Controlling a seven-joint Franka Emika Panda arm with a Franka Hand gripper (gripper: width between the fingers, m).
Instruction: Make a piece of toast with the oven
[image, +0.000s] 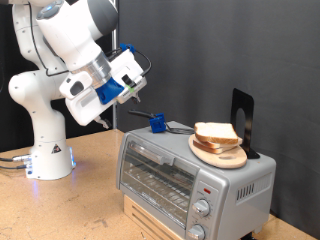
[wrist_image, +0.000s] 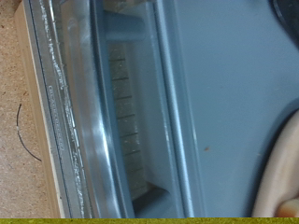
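Robot gripper (image: 107, 118) hangs above the boxy silver toaster oven (image: 190, 178); fingers open. Pale crusted toast slices (image: 216, 133) on its top.

You're looking at a glossy white arm (image: 55, 50) with rounded joints, blue blocks at its wrist (image: 108, 90), grey cables trailing from its base (image: 50, 160).

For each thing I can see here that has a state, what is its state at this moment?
oven: glass door shut, nothing visible on the rack inside.
piece of toast: pale slices stacked on the wooden plate, on top of the oven.
claw: in the air above the oven's end at the exterior view's left, holding nothing visible; fingers open.
blue tool: lying on the oven top, untouched.
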